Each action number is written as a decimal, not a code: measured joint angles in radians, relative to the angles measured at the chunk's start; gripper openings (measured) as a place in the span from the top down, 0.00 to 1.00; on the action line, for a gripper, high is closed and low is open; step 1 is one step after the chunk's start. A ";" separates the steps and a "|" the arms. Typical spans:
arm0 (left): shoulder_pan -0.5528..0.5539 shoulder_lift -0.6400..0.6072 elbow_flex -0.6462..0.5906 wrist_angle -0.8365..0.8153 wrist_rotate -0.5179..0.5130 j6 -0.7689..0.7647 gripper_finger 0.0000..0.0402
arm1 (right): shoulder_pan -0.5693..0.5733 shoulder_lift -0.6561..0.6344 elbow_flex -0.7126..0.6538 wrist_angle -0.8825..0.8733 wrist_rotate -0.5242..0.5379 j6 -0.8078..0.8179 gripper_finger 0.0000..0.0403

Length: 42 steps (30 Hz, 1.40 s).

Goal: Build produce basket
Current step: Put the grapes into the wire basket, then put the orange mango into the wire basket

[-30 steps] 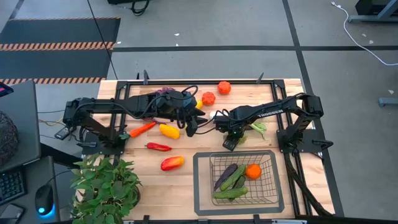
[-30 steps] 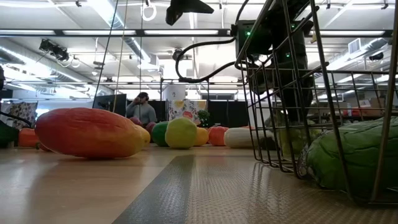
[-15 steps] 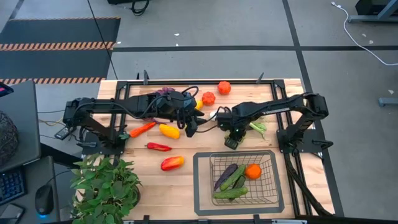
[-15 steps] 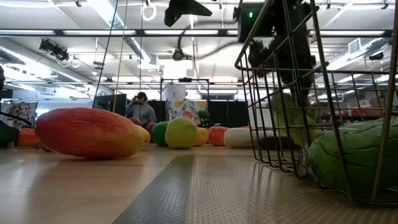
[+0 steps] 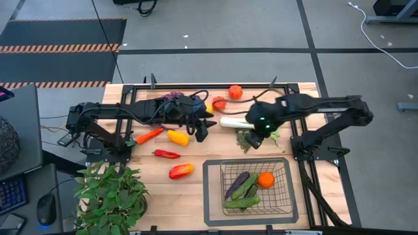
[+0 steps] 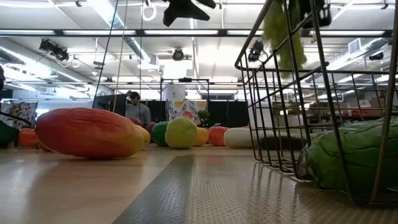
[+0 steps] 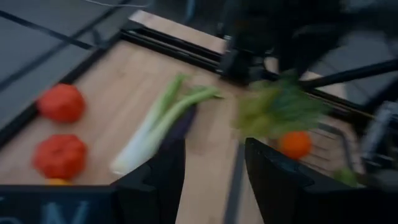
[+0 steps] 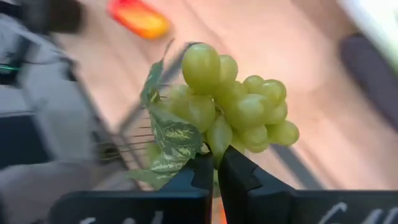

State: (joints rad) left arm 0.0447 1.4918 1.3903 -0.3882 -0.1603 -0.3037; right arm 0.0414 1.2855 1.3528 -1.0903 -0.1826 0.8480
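My right gripper point(image 5: 251, 138) is shut on a bunch of green toy grapes point(image 8: 231, 99) with leaves, up in the air over the table beyond the basket's far rim. In the low view the grapes point(image 6: 283, 31) hang high above the basket. The wire-mesh basket point(image 5: 283, 196) stands near the table's near edge and holds an eggplant, cucumbers and an orange tomato point(image 5: 265, 179). A leek point(image 5: 234, 122) lies flat on the table beside the right gripper. My left gripper point(image 7: 211, 174) is open and hovers mid-table point(image 5: 201, 130), touching nothing. My right gripper pinches the grape bunch at its stem end point(image 8: 215, 152), between the two fingertips point(image 8: 202, 169), where the leaves meet the berries. The bunch is lifted clear of the table. Seen from the low view it hangs below the fingers.
Two red tomatoes point(image 5: 219, 102) point(image 5: 235, 92) sit near the far edge. A yellow pepper point(image 5: 177, 137), a carrot point(image 5: 149, 135), a red chili point(image 5: 166, 154) and a red-orange pepper point(image 5: 181, 171) lie left of the basket. A potted plant point(image 5: 111, 192) stands at the near left corner.
My right gripper has risen from the table with the green grapes, carrying them from table height to well above the basket's rim and slightly toward the right edge. The grapes are now lifted clear. The leek's white end, covered by the arm before, now shows.
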 joint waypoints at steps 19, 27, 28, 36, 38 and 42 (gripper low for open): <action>0.021 0.000 0.000 -0.129 -0.023 -0.174 0.57 | 0.471 -0.069 0.004 0.060 -0.001 0.367 0.96; -0.055 0.000 0.000 -0.339 0.089 -0.273 0.55 | 0.556 -0.033 -0.018 -0.012 0.056 0.416 0.92; -0.068 0.000 0.000 -0.377 0.101 -0.290 0.55 | 0.558 -0.030 -0.019 -0.016 0.064 0.420 0.91; -0.187 0.027 -0.003 -0.650 0.166 -0.436 0.48 | 0.561 -0.017 -0.021 -0.036 0.110 0.357 0.66; -0.214 0.034 -0.010 -0.643 0.199 -0.475 0.46 | 0.563 -0.014 -0.021 -0.041 0.139 0.327 0.58; -0.278 0.081 -0.012 -0.670 0.202 -0.475 0.41 | 0.565 -0.007 -0.021 -0.061 0.194 0.300 0.43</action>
State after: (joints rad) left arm -0.2331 1.5723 1.3781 -1.0584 0.0414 -0.7785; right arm 0.6067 1.2781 1.3315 -1.1513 0.0116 1.1480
